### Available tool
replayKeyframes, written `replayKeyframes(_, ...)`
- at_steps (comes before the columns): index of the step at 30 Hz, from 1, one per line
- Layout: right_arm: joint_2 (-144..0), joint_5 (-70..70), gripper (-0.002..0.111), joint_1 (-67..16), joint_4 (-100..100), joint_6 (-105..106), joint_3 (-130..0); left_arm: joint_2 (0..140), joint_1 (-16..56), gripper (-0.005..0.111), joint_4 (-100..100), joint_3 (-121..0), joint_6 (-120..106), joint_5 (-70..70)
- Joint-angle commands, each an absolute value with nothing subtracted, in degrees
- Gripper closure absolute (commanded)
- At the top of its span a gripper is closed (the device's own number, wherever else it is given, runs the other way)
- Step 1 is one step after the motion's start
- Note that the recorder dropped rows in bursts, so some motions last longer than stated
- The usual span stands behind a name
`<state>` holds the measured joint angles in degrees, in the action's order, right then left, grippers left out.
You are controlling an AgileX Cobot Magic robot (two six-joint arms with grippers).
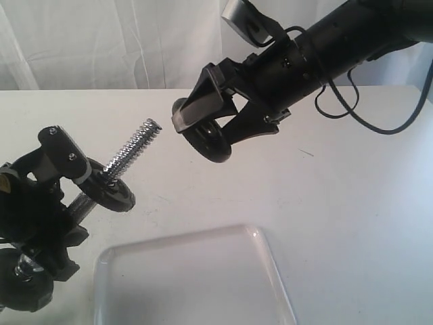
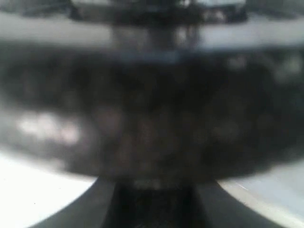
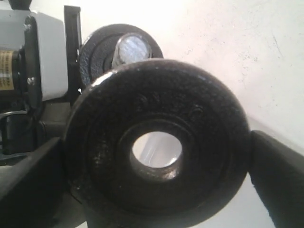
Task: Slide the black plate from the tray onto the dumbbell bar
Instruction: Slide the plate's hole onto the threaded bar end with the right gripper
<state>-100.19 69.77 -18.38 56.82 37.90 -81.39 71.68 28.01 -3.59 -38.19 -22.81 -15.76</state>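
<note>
On my exterior feed the right gripper (image 1: 204,130) has its jaws spread wide and clamped across the rim of the black plate (image 1: 208,143), which it holds on edge in the air above the white table (image 1: 352,203). The plate is off the tray (image 1: 196,284), which lies nearer the camera, low in that view. The left gripper (image 1: 64,210) is partly closed around the dumbbell bar (image 1: 132,154) and holds it tilted, threaded end pointing up toward the plate. Bar tip and plate are near each other but not touching. One black disc (image 1: 108,188) sits on the bar just above the left jaws, and a second disc (image 1: 24,288) sits at the bar's lower end. On my right wrist feed the plate fills most of the picture; I see pale surface through its hole, while the bar's shiny tip shows past the plate's rim, not through the hole. My left wrist feed is a dark blur and I cannot read anything from it.
</note>
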Motion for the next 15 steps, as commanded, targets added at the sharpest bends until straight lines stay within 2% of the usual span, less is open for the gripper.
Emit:
replayKeyframes(1, -99.6, 69.96, 0.108, -18.18, 65.51, 40.45, -81.41, 68.64, 28.13, 0.107, -4.81, -39.82, -22.72, -10.8)
replayKeyframes(9, -99.6, 69.96, 0.108, -18.18, 65.79, 40.8, -81.41, 68.64, 28.13, 0.107, -5.55, -39.82, -22.72, -10.79)
replayKeyframes(15, -99.6, 69.96, 0.108, -18.18, 65.89, 41.7, -81.41, 68.64, 31.78, 0.107, -5.55, -39.82, -24.33, -10.79)
